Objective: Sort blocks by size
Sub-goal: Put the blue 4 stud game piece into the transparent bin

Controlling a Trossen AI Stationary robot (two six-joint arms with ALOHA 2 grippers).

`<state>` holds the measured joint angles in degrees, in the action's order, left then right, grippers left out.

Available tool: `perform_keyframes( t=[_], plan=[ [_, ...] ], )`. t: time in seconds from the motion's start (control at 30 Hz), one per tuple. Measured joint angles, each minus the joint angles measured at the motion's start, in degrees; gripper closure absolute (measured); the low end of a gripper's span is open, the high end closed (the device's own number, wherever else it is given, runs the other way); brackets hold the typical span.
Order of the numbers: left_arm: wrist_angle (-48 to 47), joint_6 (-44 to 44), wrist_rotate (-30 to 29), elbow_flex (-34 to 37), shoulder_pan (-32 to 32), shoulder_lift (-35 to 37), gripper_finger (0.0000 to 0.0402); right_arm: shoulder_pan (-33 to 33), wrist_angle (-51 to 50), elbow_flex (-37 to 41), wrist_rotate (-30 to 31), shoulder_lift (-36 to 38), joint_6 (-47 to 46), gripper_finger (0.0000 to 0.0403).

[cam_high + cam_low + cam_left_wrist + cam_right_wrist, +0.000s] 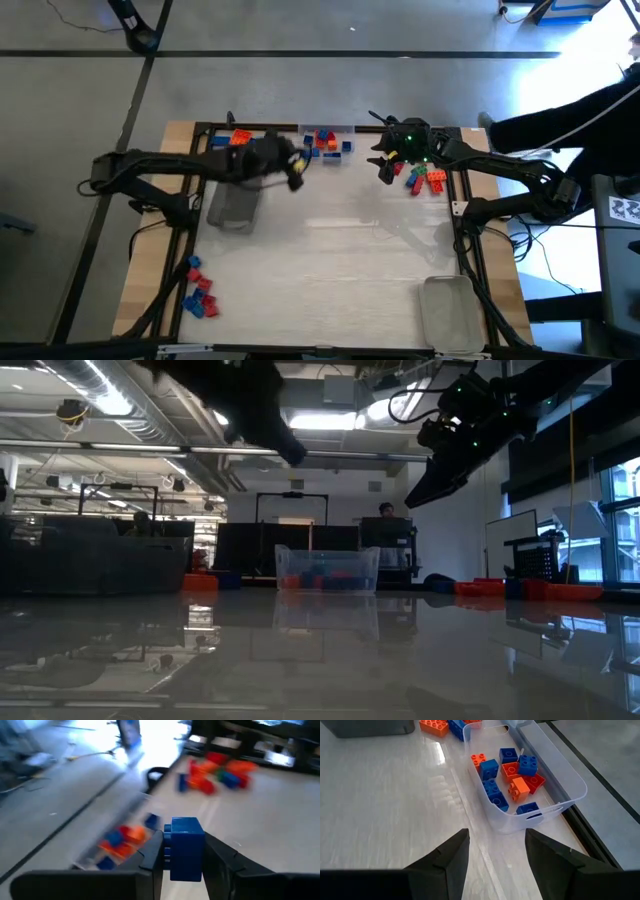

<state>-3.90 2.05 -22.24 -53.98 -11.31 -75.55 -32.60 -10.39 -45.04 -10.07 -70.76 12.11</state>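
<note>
The left claw (182, 857) is up in the air near the back of the desk (330, 270), pinching one blue block (186, 847) tight between its fingers. The clear tray (555, 780) with other blocks sits close by at the back edge. It looks like the block goes there, though the wrist view is blurry. Best to move right over the tray, go low, then let go softly. The right claw (495, 852) waits half open and holds nothing, close to the tray.

The pale table (330, 270) carries a clear tray (327, 142) of blocks at top centre, loose blocks (427, 180) upper right, more blocks (200, 292) lower left, and a grey lid (452, 312) lower right.
</note>
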Motion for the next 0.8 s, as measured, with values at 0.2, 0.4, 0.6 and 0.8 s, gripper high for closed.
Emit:
perform_keyframes(
  t=[0.2, 0.4, 0.6, 0.8],
  plan=[
    [12.9, -4.0, 2.9, 0.0, -10.1, -8.5, 0.031, 0.0, 0.0, 0.0, 0.0, 0.0, 0.1, 0.021],
    [21.4, -3.9, 3.6, 0.0, -15.7, -17.9, 0.0309, -0.1, 0.0, 0.0, 0.0, 0.0, 0.2, 0.021],
    [23.2, -3.1, 5.8, 0.0, -17.6, -23.9, 0.0284, 0.0, 0.0, 0.0, 0.0, 0.0, 0.2, 0.021],
    [19.6, -4.9, 5.8, -0.4, -16.5, -21.2, 0.0216, 0.0, 0.0, 0.0, 0.0, 0.0, 0.2, 0.021]
  ],
)
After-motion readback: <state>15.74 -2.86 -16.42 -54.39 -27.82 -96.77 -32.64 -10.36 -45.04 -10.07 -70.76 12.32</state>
